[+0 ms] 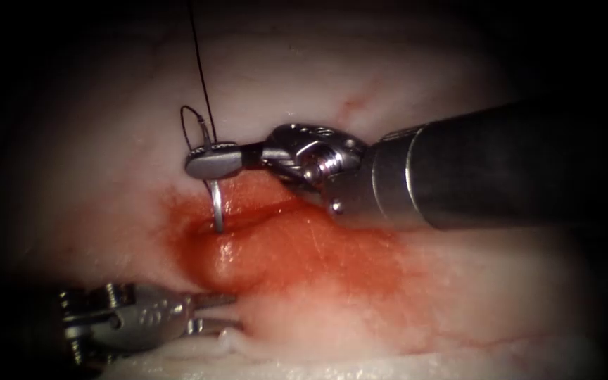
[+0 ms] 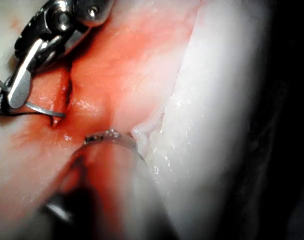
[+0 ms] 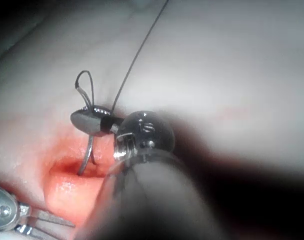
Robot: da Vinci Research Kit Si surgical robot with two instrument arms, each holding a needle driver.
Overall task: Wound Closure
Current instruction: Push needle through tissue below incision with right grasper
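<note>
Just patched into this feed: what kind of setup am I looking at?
Likely a bench suturing practice rig. The right end effector holds a curved needle whose tip sits in the cut of a pork tissue slab; thread trails off, and the left end effector is open beside the cut, holding nothing.

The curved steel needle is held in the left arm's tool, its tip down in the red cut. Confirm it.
Not so: the right arm's tool, not the left, is shut on the curved steel needle, near the thread end, as the endoscope view shows. The needle's tip does go down into the red cut in the tissue. The left arm's tool is open near the tissue, gripping nothing.
</note>
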